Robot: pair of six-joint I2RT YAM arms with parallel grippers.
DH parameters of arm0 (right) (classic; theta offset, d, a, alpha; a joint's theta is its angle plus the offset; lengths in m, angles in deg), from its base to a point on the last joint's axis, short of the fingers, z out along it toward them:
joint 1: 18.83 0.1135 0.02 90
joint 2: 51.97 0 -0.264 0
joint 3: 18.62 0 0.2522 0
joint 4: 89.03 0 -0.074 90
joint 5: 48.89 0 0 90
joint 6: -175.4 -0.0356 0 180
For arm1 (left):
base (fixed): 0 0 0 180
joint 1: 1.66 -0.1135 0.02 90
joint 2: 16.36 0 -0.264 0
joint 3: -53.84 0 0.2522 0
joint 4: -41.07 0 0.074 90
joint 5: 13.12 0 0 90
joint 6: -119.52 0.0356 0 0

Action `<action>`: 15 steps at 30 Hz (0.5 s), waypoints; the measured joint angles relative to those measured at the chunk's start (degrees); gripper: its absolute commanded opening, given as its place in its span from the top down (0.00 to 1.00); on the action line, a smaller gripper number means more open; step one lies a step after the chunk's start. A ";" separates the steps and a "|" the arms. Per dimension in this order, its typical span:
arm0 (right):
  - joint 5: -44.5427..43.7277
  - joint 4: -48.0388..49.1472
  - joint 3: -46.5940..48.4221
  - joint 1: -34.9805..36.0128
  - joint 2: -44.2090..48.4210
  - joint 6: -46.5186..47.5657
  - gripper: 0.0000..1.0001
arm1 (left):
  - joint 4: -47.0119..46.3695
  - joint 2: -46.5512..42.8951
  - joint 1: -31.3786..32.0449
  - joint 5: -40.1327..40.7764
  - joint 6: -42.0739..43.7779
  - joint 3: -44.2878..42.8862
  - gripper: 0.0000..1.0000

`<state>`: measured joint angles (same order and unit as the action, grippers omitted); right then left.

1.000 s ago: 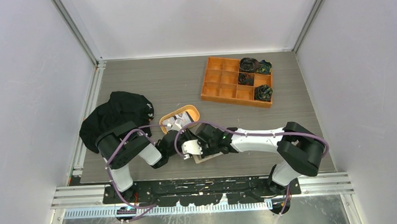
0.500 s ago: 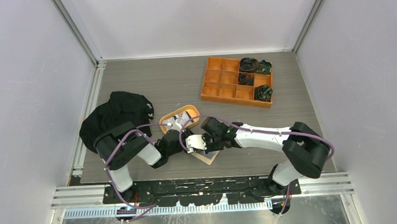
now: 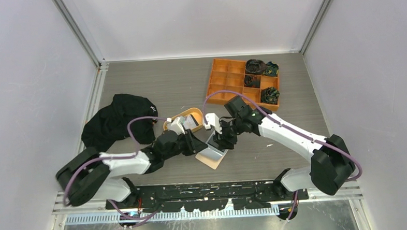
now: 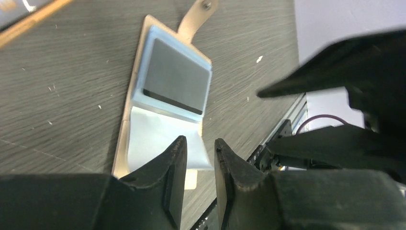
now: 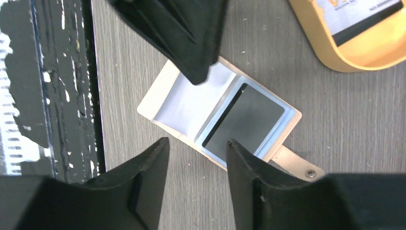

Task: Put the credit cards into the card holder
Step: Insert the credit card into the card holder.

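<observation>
The card holder lies open on the table near the front edge, its snap tab pointing away. A dark credit card sits in its light blue sleeve, also seen as the dark card in the left wrist view. My right gripper hovers open above the holder's edge, holding nothing. My left gripper has a narrow gap between its jaws with nothing in it, and its tip is over the holder's pale empty flap. A light credit card lies in the oval tray.
The oval orange-tan tray sits just behind the holder. An orange compartment box with dark items stands at the back right. A black cloth lies on the left. The metal rail runs along the table's near edge.
My right gripper has opened and risen nearly straight up above the holder, leaving the dark card in its sleeve. The left arm's elbow has swung out to the left.
</observation>
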<state>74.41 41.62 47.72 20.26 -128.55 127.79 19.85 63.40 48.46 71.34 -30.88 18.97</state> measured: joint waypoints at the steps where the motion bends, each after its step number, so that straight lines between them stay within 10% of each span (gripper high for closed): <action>1: 0.50 -0.46 0.83 -0.61 -0.17 -1.70 0.43 | 1.62 -2.97 0.00 0.33 1.51 0.26 0.63; 7: 0.81 -2.10 6.23 -3.32 -6.14 -9.86 0.44 | 5.79 -23.37 -0.02 4.52 8.44 6.34 0.05; 15: -1.07 -6.12 10.78 -7.06 -18.12 -18.53 0.45 | 10.91 -46.75 -0.28 8.92 8.50 19.23 0.13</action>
<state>73.34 35.50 58.50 13.20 -146.67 109.26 30.76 16.65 48.18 80.26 -22.38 38.21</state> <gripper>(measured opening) 0.562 0.924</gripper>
